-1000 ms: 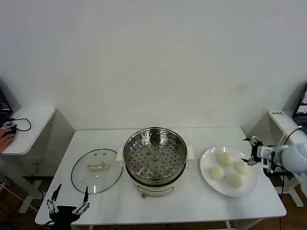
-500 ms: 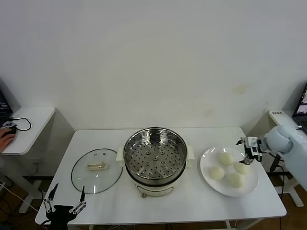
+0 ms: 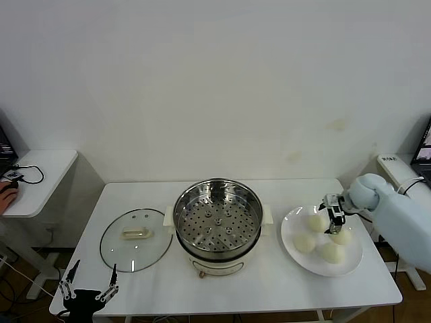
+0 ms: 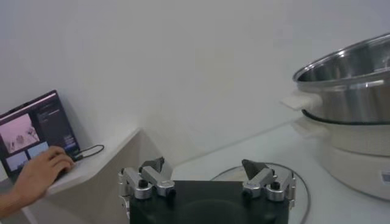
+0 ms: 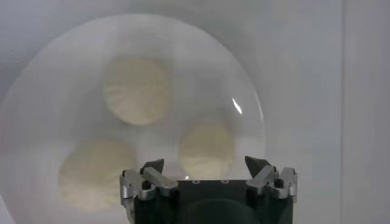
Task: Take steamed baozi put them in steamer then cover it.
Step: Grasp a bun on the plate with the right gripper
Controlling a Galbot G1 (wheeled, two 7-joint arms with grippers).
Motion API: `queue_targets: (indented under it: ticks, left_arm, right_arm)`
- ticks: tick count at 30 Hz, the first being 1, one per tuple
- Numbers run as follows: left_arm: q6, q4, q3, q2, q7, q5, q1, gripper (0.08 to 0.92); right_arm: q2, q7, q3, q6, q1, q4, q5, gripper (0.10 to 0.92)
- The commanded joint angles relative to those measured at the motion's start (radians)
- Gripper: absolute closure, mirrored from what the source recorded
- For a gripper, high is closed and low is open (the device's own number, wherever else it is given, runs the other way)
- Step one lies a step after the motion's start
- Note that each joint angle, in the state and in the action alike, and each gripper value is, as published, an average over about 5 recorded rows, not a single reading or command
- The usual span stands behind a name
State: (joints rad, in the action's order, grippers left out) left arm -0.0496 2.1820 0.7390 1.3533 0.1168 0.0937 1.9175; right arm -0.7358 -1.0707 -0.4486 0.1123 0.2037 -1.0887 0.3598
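Where the white plate sits on the right part of the table, four steamed baozi lie on it: smooth, domed, cream-white, close together. Right gripper hangs over the plate's far side between two buns, fingers spread apart, nothing held. Steamer stands mid-table, shiny steel pot with an empty perforated tray, on a cream base with side handles. Cover (clear glass, metal rim, cream handle) lies flat on the table just left of the steamer. Left gripper is low off the table's near-left edge, fingers apart, holding nothing.

Right wrist view gives only three buns, blurred, their edges soft; the fourth is hidden behind the gripper body. Left wrist view catches the steamer's side and the cover's rim, plus a laptop with a person's hand on a side table, which the head view cuts to a sliver.
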Motion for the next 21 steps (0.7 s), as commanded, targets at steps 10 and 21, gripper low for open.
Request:
queue_targets:
  ticks: [10, 21]
  left_arm:
    - [0.001, -0.008, 0.003, -0.001, -0.001, 0.002, -0.001, 0.177]
    - [0.000, -0.004, -0.001, 0.001, 0.000, 0.002, -0.005, 0.177]
  right_arm:
    - [-0.118, 0.024, -0.013, 0.002, -0.023, 0.194, 0.069, 0.209]
    - [-0.113, 0.014, -0.014, 0.000, -0.032, 0.181, 0.051, 0.329]
